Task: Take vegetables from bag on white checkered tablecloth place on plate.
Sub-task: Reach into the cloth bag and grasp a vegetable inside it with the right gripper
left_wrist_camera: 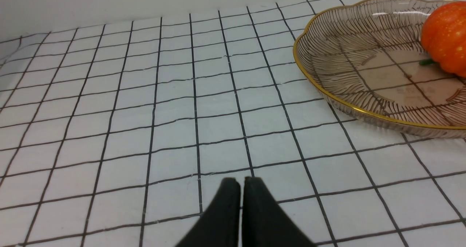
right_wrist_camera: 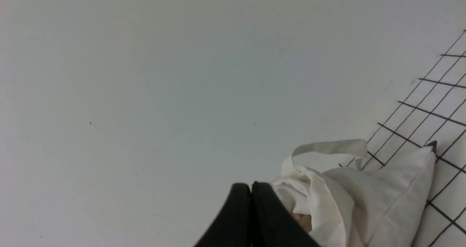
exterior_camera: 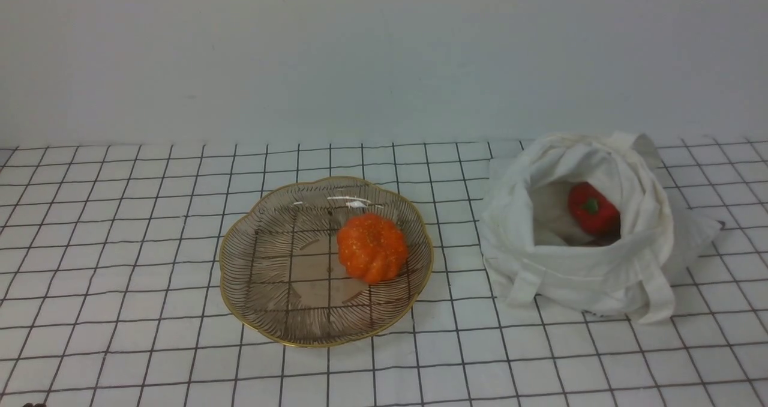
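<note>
The white cloth bag [exterior_camera: 594,233] stands open at the right on the checkered tablecloth [exterior_camera: 120,275]. A red pepper [exterior_camera: 593,209] with a green stem lies inside it. The radish and small brownish pieces are hidden. The glass plate [exterior_camera: 264,275] with its gold rim sits in the middle and holds an orange toy pumpkin [exterior_camera: 372,248]. Neither arm shows in the front view. My left gripper [left_wrist_camera: 242,183] is shut and empty over bare cloth, apart from the plate [left_wrist_camera: 349,68] and pumpkin [left_wrist_camera: 446,35]. My right gripper [right_wrist_camera: 252,187] is shut and empty beside the bag [right_wrist_camera: 364,196].
A plain pale wall [exterior_camera: 384,53] rises directly behind the table's far edge. The bag's strap handles [exterior_camera: 654,287] hang down its front side onto the cloth.
</note>
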### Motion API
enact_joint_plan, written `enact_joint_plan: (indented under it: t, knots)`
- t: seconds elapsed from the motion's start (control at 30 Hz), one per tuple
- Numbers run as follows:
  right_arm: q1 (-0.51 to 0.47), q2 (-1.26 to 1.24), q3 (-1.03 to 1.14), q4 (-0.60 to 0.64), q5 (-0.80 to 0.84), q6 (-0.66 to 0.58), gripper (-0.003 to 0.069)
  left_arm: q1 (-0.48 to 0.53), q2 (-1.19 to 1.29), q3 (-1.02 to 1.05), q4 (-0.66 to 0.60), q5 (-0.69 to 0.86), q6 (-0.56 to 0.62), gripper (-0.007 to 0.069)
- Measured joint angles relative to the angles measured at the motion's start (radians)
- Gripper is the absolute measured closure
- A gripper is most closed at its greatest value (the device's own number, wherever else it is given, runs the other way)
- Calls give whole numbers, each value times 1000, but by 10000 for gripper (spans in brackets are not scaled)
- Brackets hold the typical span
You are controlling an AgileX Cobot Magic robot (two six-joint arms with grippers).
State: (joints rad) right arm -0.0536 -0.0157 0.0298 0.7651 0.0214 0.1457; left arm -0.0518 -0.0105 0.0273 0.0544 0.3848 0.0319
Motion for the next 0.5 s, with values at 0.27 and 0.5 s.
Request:
enact_joint_plan:
  t: [0.27, 0.5]
  knots:
    - [28, 79, -270, -72, 188, -159, 671, 0, 0, 0, 0, 0, 0, 633]
    - [30, 522, -613, -163, 590, -352, 671, 0, 0, 0, 0, 0, 0, 633]
